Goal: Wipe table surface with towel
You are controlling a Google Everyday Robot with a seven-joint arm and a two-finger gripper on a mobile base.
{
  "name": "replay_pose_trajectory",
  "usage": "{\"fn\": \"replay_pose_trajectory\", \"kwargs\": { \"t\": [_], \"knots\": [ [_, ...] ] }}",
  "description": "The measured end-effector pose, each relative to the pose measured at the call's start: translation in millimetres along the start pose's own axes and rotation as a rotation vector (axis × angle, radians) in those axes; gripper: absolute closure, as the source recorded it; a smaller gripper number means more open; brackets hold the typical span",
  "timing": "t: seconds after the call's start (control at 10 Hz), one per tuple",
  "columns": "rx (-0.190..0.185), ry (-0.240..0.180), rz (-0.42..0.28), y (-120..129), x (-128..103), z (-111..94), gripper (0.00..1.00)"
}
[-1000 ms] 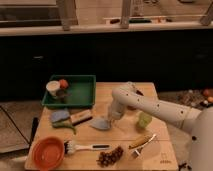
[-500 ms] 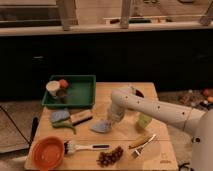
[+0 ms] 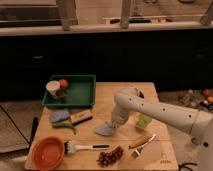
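A small grey-blue towel [image 3: 103, 130] lies bunched on the wooden table [image 3: 125, 95], left of its middle. One corner of the towel rises to my gripper [image 3: 113, 124]. The gripper points down at the towel's right edge and is shut on it, holding it just above the tabletop. My white arm [image 3: 150, 111] reaches in from the right across the table.
A green tray [image 3: 80, 95] with a cup [image 3: 53, 88] and a red ball [image 3: 63, 83] stands back left. A blue sponge [image 3: 59, 116], wooden block [image 3: 80, 117], orange bowl [image 3: 47, 150], brush [image 3: 85, 147], grapes [image 3: 110, 156], banana [image 3: 138, 142] and green object [image 3: 144, 121] surround the towel.
The gripper and the towel have slid a little toward the table's front. The other objects have not moved.
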State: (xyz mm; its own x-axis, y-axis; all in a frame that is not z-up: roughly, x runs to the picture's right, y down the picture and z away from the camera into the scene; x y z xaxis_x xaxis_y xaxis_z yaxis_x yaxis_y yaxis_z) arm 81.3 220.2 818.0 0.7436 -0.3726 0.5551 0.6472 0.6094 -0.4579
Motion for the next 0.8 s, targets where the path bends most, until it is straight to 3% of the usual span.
{"fn": "replay_pose_trajectory", "kwargs": {
  "t": [0.2,0.4,0.6,0.8],
  "knots": [
    [0.002,0.063,0.058,5.6,24.4,-12.5,0.99],
    [0.02,0.117,0.086,-15.9,49.5,-20.5,0.99],
    [0.023,0.134,0.071,-42.8,63.1,-19.8,0.99],
    [0.027,0.125,0.013,-68.1,54.8,-17.0,0.99]
  ]
}}
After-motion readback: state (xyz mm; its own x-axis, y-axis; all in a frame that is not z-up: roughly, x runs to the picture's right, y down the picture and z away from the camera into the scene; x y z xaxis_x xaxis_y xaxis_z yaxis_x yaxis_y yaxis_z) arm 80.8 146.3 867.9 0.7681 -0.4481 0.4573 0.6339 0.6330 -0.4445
